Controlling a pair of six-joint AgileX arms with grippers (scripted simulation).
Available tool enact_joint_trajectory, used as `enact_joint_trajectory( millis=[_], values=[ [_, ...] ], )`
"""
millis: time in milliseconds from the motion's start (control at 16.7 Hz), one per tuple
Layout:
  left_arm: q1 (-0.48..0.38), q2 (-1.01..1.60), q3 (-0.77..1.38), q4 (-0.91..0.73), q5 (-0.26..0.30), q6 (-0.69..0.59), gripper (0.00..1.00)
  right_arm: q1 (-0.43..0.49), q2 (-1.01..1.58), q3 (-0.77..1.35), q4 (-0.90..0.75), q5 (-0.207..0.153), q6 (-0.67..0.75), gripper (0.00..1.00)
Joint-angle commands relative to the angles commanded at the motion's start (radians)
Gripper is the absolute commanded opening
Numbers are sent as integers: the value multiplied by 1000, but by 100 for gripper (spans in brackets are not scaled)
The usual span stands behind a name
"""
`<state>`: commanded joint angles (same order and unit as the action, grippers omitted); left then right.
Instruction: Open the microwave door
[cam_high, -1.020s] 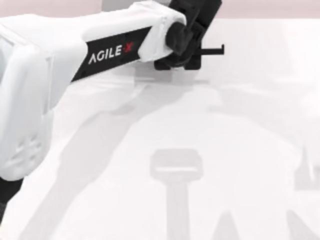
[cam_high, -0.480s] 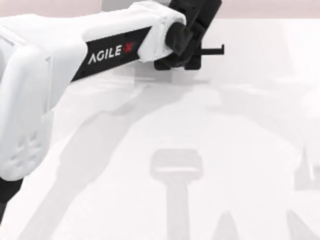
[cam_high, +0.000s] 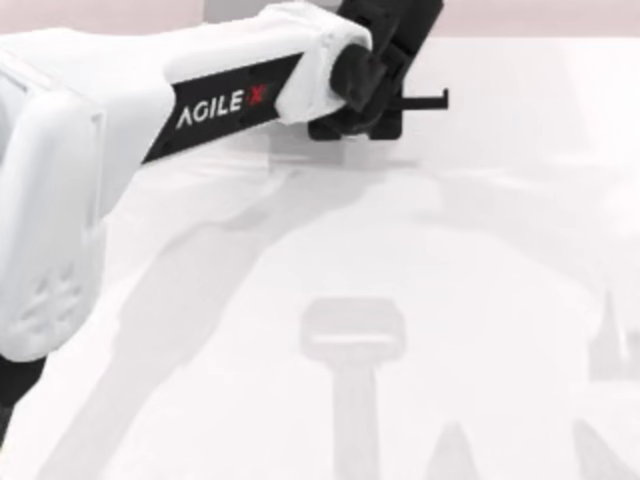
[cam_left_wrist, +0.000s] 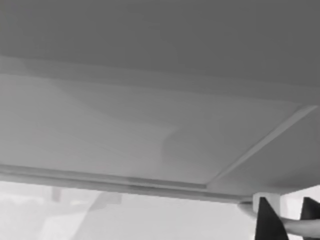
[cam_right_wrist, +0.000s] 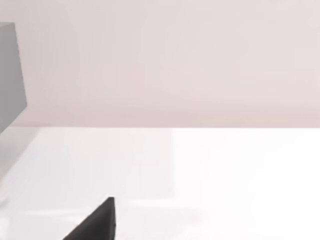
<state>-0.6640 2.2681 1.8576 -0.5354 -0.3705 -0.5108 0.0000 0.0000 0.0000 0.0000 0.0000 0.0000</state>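
Top view showing nothing shifting lately: left gripper (cam_high: 400, 100) staying at microwave door (cam_left_wrist: 150, 125), hold on handle (cam_left_wrist: 295, 227) unclear, pulling pending.

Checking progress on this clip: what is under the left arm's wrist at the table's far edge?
Only a pale strip and shadow show under the left gripper. The arm covers whatever else is there.

White table (cam_high: 480, 300), bare surface with grey shadows across it; grey microwave (cam_right_wrist: 10, 75) sits on it at far edge, mostly hidden.
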Motion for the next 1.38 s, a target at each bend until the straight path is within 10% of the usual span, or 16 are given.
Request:
enact_joint_trajectory(
  millis=[1380],
  values=[
    [5,-48,-83,52,34,50,0,0,0,0,0,0,0,100]
  ],
)
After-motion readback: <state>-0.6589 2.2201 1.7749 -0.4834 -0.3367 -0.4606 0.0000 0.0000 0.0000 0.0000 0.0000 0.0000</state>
